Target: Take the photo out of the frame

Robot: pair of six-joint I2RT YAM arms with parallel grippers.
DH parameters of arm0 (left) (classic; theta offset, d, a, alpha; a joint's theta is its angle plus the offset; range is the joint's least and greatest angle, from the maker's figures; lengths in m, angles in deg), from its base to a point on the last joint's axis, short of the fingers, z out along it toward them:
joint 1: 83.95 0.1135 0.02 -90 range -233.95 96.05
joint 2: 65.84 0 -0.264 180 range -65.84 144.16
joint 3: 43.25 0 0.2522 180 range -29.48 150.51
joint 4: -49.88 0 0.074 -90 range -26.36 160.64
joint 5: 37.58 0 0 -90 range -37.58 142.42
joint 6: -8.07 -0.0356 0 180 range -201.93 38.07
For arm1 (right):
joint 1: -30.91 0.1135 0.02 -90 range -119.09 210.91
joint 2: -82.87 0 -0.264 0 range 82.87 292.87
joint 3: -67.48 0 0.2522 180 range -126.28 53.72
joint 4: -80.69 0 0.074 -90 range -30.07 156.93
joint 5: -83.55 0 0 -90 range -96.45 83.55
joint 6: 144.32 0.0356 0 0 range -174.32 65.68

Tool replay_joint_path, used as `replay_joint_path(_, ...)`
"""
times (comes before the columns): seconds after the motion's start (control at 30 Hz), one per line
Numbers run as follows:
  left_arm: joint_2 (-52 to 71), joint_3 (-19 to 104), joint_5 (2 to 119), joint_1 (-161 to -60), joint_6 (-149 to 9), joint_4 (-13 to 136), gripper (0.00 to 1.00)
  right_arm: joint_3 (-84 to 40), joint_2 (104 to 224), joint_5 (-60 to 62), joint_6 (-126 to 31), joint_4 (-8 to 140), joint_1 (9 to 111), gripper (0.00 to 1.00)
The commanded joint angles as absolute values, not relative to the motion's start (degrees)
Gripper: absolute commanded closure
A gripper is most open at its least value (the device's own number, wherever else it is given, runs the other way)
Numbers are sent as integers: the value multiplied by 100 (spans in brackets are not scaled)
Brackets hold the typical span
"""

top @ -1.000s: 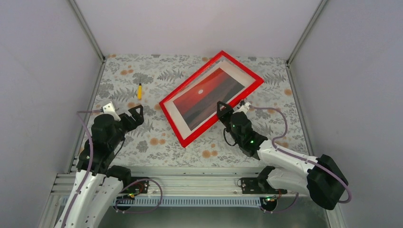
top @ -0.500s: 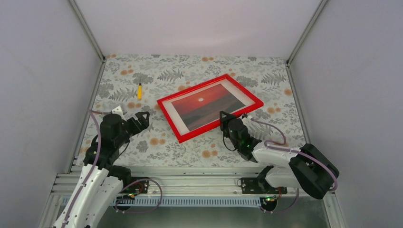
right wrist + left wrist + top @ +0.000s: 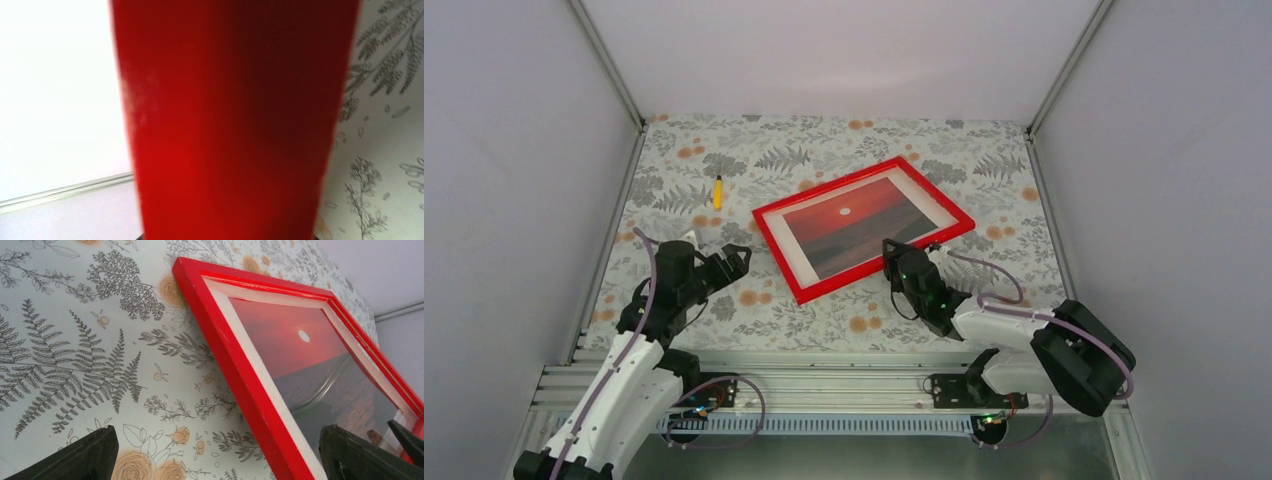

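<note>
Jaws of the right gripper (image 3: pixel 892 250) stand almost shut and, as far as I can judge, they pinch the near long rail of the thin bright red rectangular picture frame (image 3: pixel 777 255). In the right wrist view this red rail fills about the middle half of the picture, directly before the camera, but the fingers themselves do not show there. Jaws of the left gripper (image 3: pixel 736 256) are wide open and hold nothing. They hover low just beside the left short rail of the frame, pointing toward it and not touching it.

Inside the frame sits the large rectangular photo of a red-orange sunset with a small white sun over dark sea, with a white border (image 3: pixel 854 225). It faces up and all four rails are around it. The frame does not lie flat on the flower-patterned bench (image 3: pixel 824 140). Its near rail is lifted. A small yellow-handled tool (image 3: pixel 717 192) lies well apart from the frame, beyond its left corner.

In my judgement the task is at an early stage, because the photo is still fully in the frame and no edge of it is free. The rear of the frame is not visible. Probably the frame must be turned over, its back opened, and the photo drawn out.
</note>
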State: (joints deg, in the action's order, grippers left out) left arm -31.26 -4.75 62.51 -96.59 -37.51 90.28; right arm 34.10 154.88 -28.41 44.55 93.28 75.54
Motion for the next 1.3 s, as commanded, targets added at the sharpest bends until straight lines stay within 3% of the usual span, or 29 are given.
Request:
replay_joint_path(0.0,-3179,-557,6387,-9658,-3677,8789,0,3538,15657,-2141,4951,7612,7852,89)
replay_joint_path(0.13,-3243,-641,6402,-9650,-3632,8790,0,3570,15611,-2174,5066,7529,8049,68)
replay_joint_path(0.53,-3431,-698,6256,-9652,-3668,8949,0,3318,15359,-2247,5048,6595,8536,18)
replay_joint_path(0.73,-3275,-651,6233,-9654,-3812,8973,0,3197,14700,-2358,4361,5462,8512,1)
replay_joint_path(1.0,-2499,-718,6467,-9706,-3975,8515,0,2323,14265,-2859,2354,3997,8138,0)
replay_joint_path(1.27,-1511,-630,6140,-10353,-3925,7979,0,1753,14194,-2303,-1230,4741,6717,0)
